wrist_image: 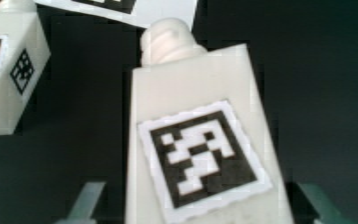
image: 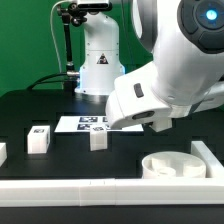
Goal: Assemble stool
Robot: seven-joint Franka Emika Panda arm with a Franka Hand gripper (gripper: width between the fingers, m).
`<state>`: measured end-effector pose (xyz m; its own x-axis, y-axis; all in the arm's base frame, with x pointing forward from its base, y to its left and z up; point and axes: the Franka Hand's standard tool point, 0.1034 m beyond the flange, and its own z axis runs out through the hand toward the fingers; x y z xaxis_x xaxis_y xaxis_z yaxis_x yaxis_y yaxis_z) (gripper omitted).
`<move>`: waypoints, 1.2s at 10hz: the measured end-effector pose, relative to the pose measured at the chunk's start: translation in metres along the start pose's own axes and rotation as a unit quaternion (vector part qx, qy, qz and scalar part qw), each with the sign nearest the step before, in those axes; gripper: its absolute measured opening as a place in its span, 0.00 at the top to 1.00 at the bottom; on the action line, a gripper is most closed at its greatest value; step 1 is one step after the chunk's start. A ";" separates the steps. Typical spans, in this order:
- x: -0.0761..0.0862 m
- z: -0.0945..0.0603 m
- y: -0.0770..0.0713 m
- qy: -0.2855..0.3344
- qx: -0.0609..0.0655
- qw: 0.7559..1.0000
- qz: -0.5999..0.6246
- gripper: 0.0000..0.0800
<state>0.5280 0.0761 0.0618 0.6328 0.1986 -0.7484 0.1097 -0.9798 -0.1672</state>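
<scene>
In the wrist view my gripper [wrist_image: 197,203] is shut on a white leg block [wrist_image: 190,110] with a black-and-white tag. Grey fingers [wrist_image: 91,200] press on both of its sides. The block's threaded tip [wrist_image: 167,40] points away from the jaws. Another leg block [wrist_image: 5,72] lies beside it. In the exterior view the gripper [image: 153,124] hangs low over the black table, and the arm hides part of the held block. The round seat [image: 170,165] lies at the exterior view's front right. Two loose leg blocks [image: 38,141] [image: 98,138] stand to the exterior view's left.
The marker board [image: 85,124] lies flat behind the loose blocks and shows as a white corner [wrist_image: 108,8] in the wrist view. A white rail [image: 100,190] runs along the table's front edge. The robot base [image: 100,60] stands at the back.
</scene>
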 end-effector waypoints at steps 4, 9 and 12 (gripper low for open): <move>0.004 -0.038 0.010 0.111 -0.006 0.994 0.006 0.59; 0.003 -0.066 0.014 0.296 -0.026 0.955 0.014 0.59; 0.001 -0.086 0.015 0.384 -0.026 0.923 0.020 0.59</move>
<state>0.5968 0.0593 0.1135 0.9915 0.1064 -0.0745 0.0985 -0.9898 -0.1031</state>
